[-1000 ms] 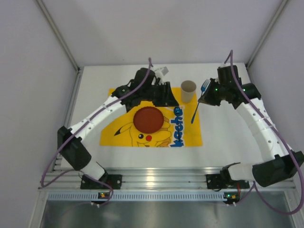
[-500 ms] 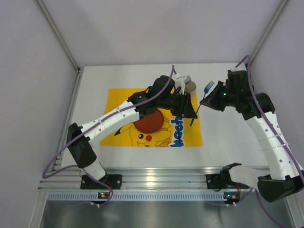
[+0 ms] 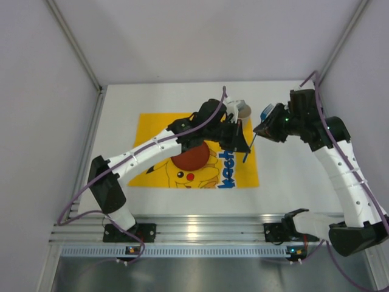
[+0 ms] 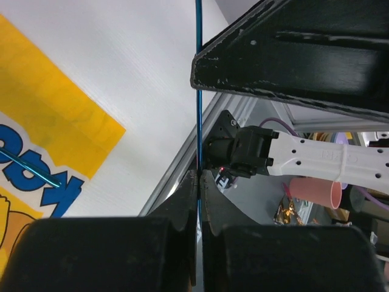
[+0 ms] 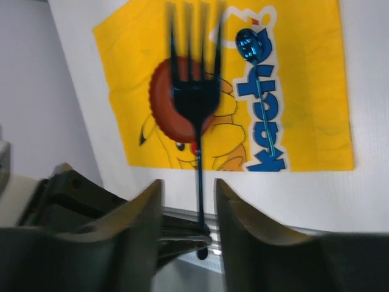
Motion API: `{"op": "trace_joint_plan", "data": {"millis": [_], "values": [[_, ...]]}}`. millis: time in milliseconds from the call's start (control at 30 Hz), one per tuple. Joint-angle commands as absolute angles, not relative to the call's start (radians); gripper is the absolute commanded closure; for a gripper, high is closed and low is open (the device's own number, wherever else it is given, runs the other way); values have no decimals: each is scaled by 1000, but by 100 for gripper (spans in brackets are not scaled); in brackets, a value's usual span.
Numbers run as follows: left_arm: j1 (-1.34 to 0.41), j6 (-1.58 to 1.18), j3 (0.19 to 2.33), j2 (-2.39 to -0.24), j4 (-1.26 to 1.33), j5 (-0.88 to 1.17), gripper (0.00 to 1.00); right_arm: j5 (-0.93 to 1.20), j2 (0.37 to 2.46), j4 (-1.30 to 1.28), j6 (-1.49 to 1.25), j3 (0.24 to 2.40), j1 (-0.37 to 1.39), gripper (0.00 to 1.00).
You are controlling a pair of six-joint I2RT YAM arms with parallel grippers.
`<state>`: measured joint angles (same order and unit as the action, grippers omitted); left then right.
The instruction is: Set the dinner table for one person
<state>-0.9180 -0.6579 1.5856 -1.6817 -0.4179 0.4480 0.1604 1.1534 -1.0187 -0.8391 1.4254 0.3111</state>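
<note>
**Fork between two tools above the worktop**

We see the fork [image 5: 194, 97] held in the air over the right part of the yellow mat [image 3: 149, 170], just beside the cup [image 3: 244, 110], and it touches nothing on the white worktop [image 3: 285, 176]. The left tool [image 4: 199, 182] is closed tight on the thin blue handle near its far end. The right tool [image 5: 188, 185] stands with its fingers apart, and a gap shows on either side of the handle, so we judge that it carries no weight.

We judge the fork to be light and stiff, with a narrow, glossy shaft that may swivel or slide in a two-finger pinch. The best hold is across the flat of the handle and clear of the tines. A hold nearer the middle would keep the head from swinging more than one at the end.

The spoon [image 5: 258, 91] lies on the lettering at the mat's right edge. The dark red plate [image 3: 191, 161] sits in the middle of the mat, partly under the left arm. The mat looks like thin cloth and may ruck if an item is dragged over it. The worktop itself is matte, flat and hard. Plain pale walls [image 3: 36, 91] close in on three sides, and both arms crowd the same far-right corner, leaving little room there.
</note>
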Motion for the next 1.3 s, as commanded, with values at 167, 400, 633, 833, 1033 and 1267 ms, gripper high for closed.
{"op": "trace_joint_plan", "data": {"millis": [167, 400, 633, 833, 1033, 1267], "values": [[-847, -618, 1487, -1513, -426, 342, 100, 291, 1253, -974, -761, 1743, 316, 0], [-487, -634, 1194, -1188, -535, 331, 100, 360, 1315, -985, -712, 1959, 314, 0], [-104, -569, 850, -1149, -537, 687, 100, 445, 1279, -933, -712, 1708, 275, 0], [41, -507, 796, -1241, -426, 830, 100, 497, 1285, -940, -661, 1641, 270, 0], [133, -404, 877, -1347, -471, 828, 100, 523, 1264, -960, -621, 1591, 245, 0], [146, -465, 865, -1592, -327, 939, 100, 555, 1256, -983, -568, 1549, 226, 0]]}}
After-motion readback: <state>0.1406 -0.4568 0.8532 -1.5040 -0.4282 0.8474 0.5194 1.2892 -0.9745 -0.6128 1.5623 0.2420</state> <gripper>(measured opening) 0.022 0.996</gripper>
